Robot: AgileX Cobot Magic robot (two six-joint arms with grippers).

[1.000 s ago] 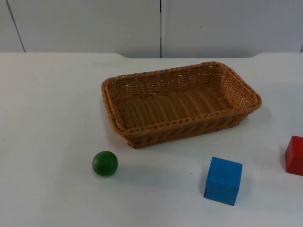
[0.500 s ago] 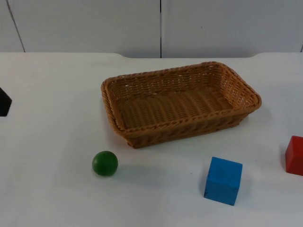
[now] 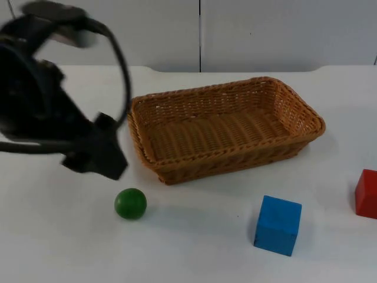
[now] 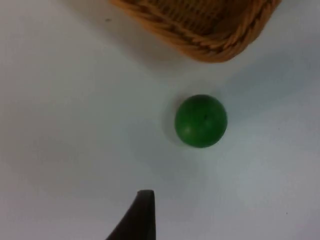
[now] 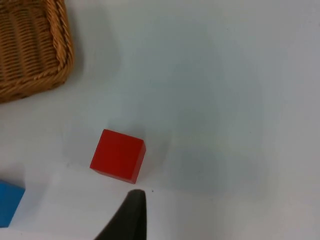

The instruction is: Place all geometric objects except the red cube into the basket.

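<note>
Rough woven wicker basket (image 3: pixel 224 127); smooth matt green ball (image 4: pixel 201 120)

The left arm (image 3: pixel 53 112) is smeared by motion beside the basket (image 3: pixel 224 127), so its gripper's fingers cannot be made out. The red cube (image 3: pixel 366 193) is cut off by the picture's edge, unlike the blue cube (image 5: pixel 9 202) nearby.
</note>
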